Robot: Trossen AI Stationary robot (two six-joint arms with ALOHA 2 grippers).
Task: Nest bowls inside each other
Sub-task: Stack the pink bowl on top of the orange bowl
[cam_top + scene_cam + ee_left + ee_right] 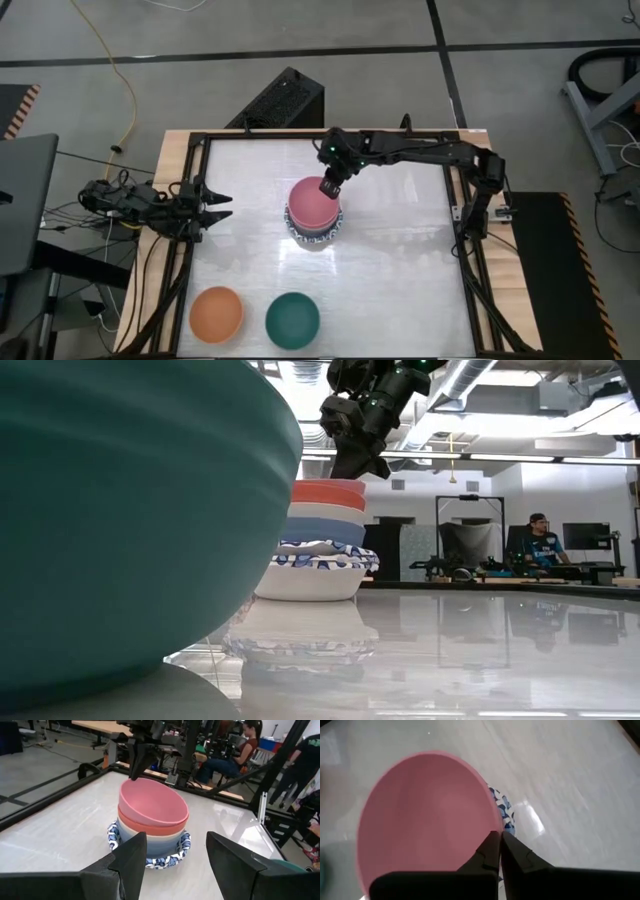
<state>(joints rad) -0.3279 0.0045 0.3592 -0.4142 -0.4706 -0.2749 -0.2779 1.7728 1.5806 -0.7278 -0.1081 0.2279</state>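
We see the right tool (329,188) pressed together, holding the pink bowl's (312,203) far rim mid-tabletop (400,270). The left tool (222,206) waits spread at the left edge; orange bowl (217,313) and green bowl (292,319) sit by the near edge.

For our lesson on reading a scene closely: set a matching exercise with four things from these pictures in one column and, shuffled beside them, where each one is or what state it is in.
Things:
1. pink bowl
2. orange bowl
3. right gripper
4. left gripper

Places or states:
A. open, at the table's left edge
B. top of the stack at the table's middle
C. shut, at the top bowl's rim
D. alone near the front edge, beside the dark green bowl

Pairs: 1-B, 2-D, 3-C, 4-A
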